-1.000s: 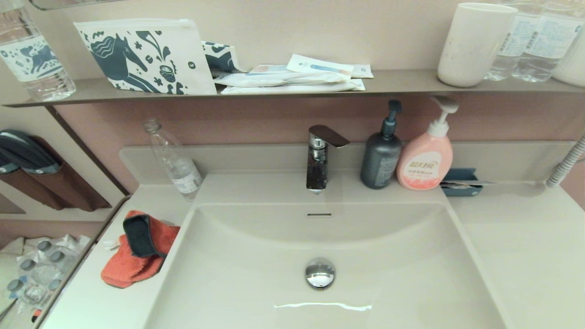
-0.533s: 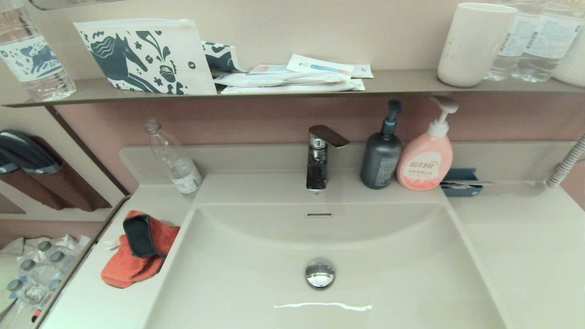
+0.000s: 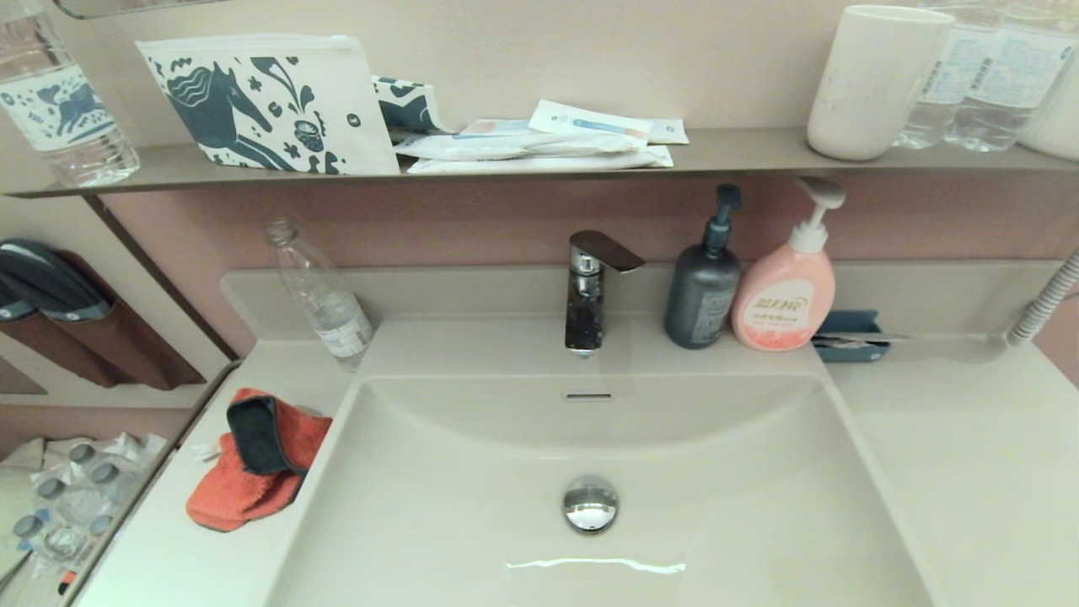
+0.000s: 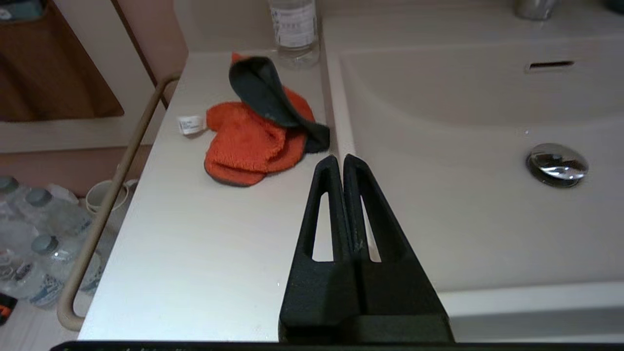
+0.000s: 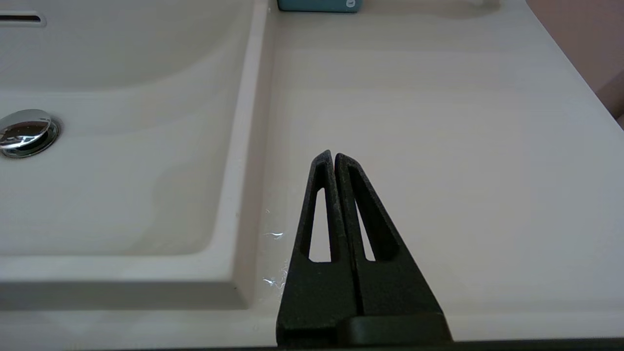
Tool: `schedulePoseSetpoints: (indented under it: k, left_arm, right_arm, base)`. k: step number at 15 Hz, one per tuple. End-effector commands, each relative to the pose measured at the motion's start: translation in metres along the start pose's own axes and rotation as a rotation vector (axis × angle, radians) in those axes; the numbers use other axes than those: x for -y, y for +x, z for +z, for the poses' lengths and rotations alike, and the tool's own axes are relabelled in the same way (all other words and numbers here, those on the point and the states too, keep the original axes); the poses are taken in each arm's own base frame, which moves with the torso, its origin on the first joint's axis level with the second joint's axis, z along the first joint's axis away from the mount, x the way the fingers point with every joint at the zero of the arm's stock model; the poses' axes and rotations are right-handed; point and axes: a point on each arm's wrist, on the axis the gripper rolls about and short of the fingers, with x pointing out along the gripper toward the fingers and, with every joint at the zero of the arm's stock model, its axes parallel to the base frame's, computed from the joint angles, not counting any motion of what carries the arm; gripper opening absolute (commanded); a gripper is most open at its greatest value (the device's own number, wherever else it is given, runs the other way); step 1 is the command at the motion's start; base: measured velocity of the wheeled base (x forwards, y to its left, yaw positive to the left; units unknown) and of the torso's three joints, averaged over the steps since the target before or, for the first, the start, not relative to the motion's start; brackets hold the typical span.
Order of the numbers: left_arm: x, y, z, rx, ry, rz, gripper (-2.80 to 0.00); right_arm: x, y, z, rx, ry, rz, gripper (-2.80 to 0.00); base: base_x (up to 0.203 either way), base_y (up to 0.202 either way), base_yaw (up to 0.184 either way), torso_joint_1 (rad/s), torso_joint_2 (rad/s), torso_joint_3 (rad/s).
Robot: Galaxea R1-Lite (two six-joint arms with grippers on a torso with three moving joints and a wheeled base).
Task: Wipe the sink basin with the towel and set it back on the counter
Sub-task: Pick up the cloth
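Head view, left to right. The towel [image 3: 253, 468] lay crumpled on the counter [image 3: 169, 556] at lower left of frame, touching the left rim of the sink basin [image 3: 472, 523]. Its long axis ran diagonally, from lower left up toward the basin's far-left corner; orange side mostly up, a dark grey flap folded over the upper end. A clear bottle [image 3: 324, 299] stood behind it. Basin occupied centre frame, chrome drain stopper [image 3: 590, 503] in its floor, faucet [image 3: 590, 291] above. Grey pump bottle [image 3: 704, 282] and pink pump bottle [image 3: 788, 291] stood at right of the faucet.

Neither arm appeared in the head view. Left gripper [image 4: 340, 163] hovered over the counter near the towel, jaws pressed together, empty. Right gripper [image 5: 331, 158] hovered above the right counter beside the basin rim, jaws likewise together, empty.
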Motion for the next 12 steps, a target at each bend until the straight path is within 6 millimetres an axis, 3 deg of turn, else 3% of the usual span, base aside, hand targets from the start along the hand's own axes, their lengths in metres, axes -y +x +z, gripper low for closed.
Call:
schedulePoseSetpoints:
  k: [1, 6, 12]
  left_arm:
    - [-0.001, 0.004, 0.019, -0.023, -0.008, -0.012, -2.80]
    - [-0.004, 0.041, 0.060, -0.214, -0.064, -0.052, -2.80]
    - [-0.003, 0.101, 0.070, -0.425, -0.074, -0.083, -2.80]
  right_arm:
    - [0.000, 0.000, 0.000, -0.001, 0.000, 0.000, -2.80]
    - [0.000, 0.000, 0.000, -0.001, 0.000, 0.000, -2.80]
    - [0.000, 0.000, 0.000, -0.001, 0.000, 0.000, -2.80]
  base:
    - [0.000, 0.000, 0.000, 0.000, 0.00, 0.000]
    - [0.000, 0.000, 0.000, 0.000, 0.00, 0.000]
    - [0.000, 0.000, 0.000, 0.000, 0.00, 0.000]
